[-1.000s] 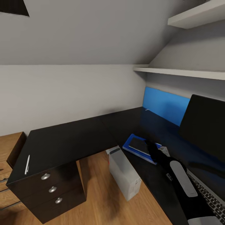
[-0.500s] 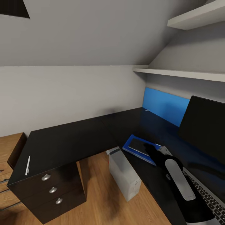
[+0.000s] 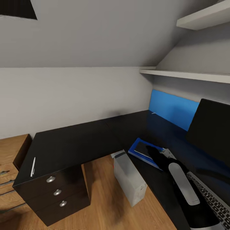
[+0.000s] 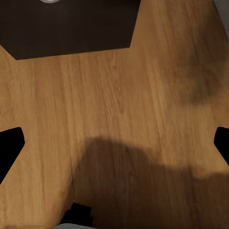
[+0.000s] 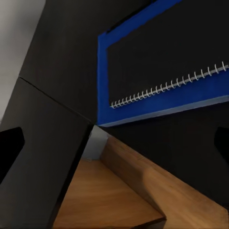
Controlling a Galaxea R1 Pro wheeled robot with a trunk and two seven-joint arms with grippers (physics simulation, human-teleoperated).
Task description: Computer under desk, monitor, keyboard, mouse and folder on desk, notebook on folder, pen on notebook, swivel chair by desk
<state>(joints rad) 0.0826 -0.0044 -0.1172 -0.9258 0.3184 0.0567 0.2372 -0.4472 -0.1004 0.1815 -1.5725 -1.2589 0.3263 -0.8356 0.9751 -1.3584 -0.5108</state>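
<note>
Head view. The L-shaped black table (image 3: 73, 143) runs along the grey wall and turns toward the right, where the monitor (image 3: 212, 127) stands on it before a blue wall panel (image 3: 172, 108). The folder (image 3: 135, 150) lies flat on the table just in front of the monitor, near the table's inner edge, with the notebook (image 3: 142, 148) on top of it. The keyboard (image 3: 212, 199) lies on the table below the monitor, partly covered by the right arm (image 3: 183, 183). This arm reaches over the table toward the folder; its jaws (image 3: 152, 152) sit over the notebook's near end, and how far they are open cannot be told here. The pen (image 3: 32, 166) rests on the far left end of the table, above the drawer unit (image 3: 57, 192). The computer (image 3: 129, 180) stands on the wood floor (image 3: 105, 207) under the table's inner corner, tilted in view.

Left wrist view. The left jaws (image 4: 114, 143) are spread wide and empty, the dark fingertips (image 4: 9, 143) at the frame's edges, over bare floor beside the drawer unit's dark corner (image 4: 67, 28).

Right wrist view. The right jaws (image 5: 114, 143) are spread wide, holding nothing. Between the fingertips (image 5: 9, 148) lie the folder's blue border and the spiral-bound notebook upon it, close to the table's edge, with floor beyond.
</note>
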